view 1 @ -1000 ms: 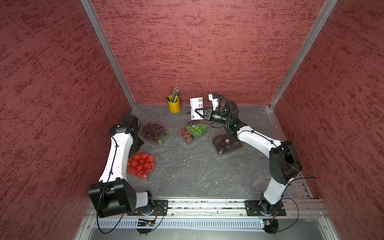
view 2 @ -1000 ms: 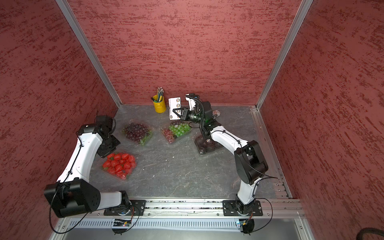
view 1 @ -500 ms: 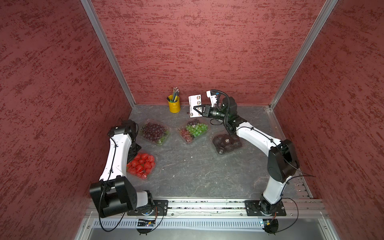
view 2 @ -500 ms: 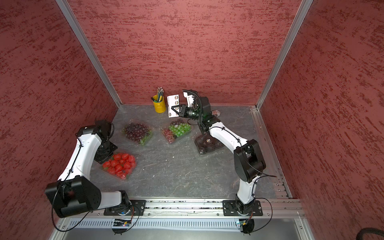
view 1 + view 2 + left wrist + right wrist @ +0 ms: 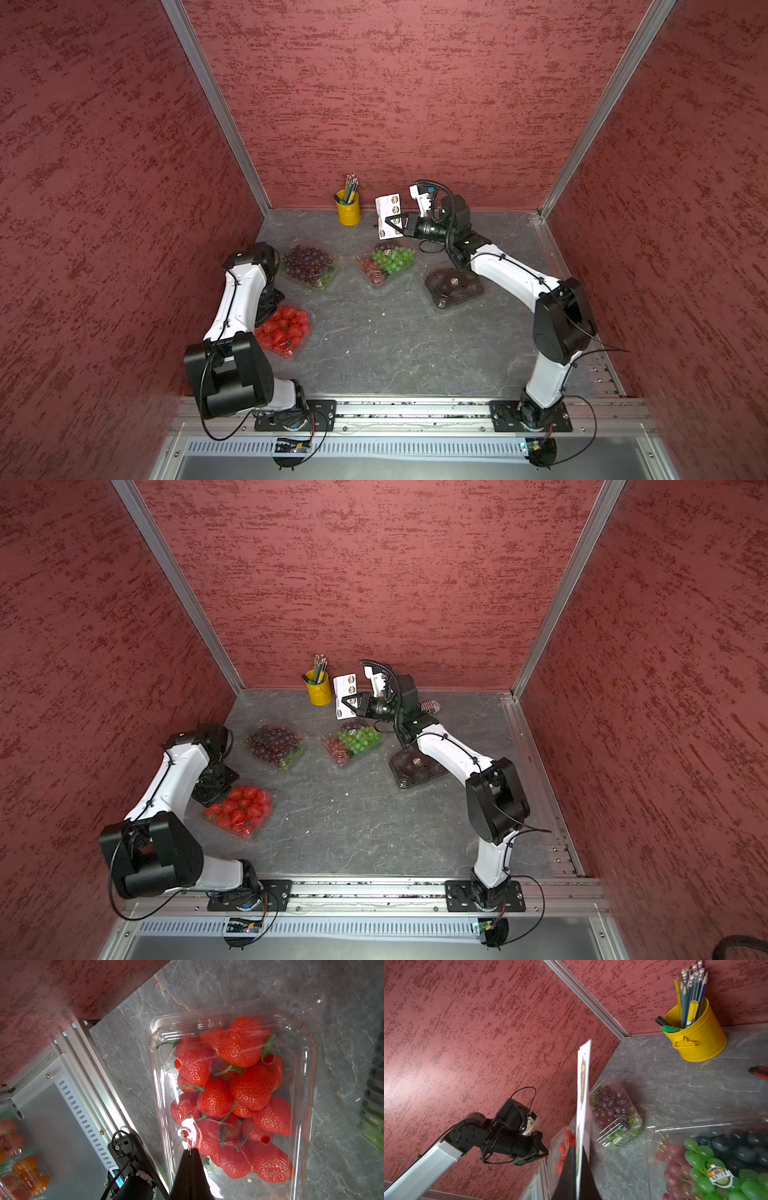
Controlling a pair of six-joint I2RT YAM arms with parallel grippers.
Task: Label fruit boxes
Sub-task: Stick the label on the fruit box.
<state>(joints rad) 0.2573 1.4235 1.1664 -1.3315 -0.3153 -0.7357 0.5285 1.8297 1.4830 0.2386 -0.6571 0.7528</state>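
Four fruit boxes sit on the grey table. They are the strawberries [image 5: 284,330] [image 5: 241,810] [image 5: 232,1101], dark red grapes [image 5: 309,266] [image 5: 274,744] [image 5: 614,1113], green-and-red grapes [image 5: 386,262] [image 5: 353,742] [image 5: 708,1159] and a black tray [image 5: 453,286] [image 5: 417,766]. The green-grape box and the black tray each carry a round label. My right gripper [image 5: 390,220] [image 5: 347,700] [image 5: 578,1149] is shut on the white sticker sheet [image 5: 388,208] [image 5: 583,1084], held upright above the table behind the green grapes. My left gripper [image 5: 190,1150] is shut on a small round label, its tips over a corner of the strawberry box.
A yellow pencil cup [image 5: 348,208] [image 5: 319,690] [image 5: 695,1036] stands at the back, left of the sheet. A red-and-black tool [image 5: 760,1071] lies on the table near the green grapes. Red walls close in three sides. A metal rail [image 5: 415,409] runs along the front.
The right gripper has held the sticker sheet nearly still. The left arm has drawn a little toward the front, by the strawberries.
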